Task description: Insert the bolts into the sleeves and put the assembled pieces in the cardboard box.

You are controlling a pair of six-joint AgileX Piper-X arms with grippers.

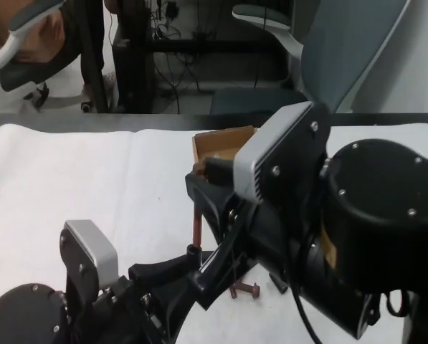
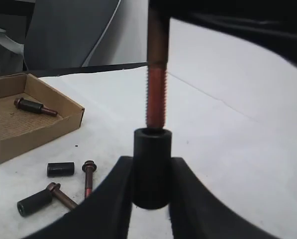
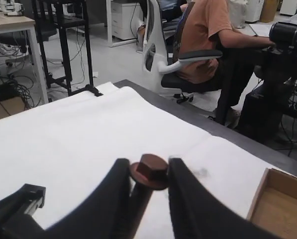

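Sleeve [image 2: 152, 149] stands upright, clamped in the left gripper [image 2: 151, 174]. Straight above it hangs the bolt [image 2: 156, 94], gripped at its head by the right gripper [image 3: 148, 169], threaded tip at the sleeve's mouth. Nearby, the cardboard box [image 2: 39, 130] holds one assembled piece [image 2: 35, 106].
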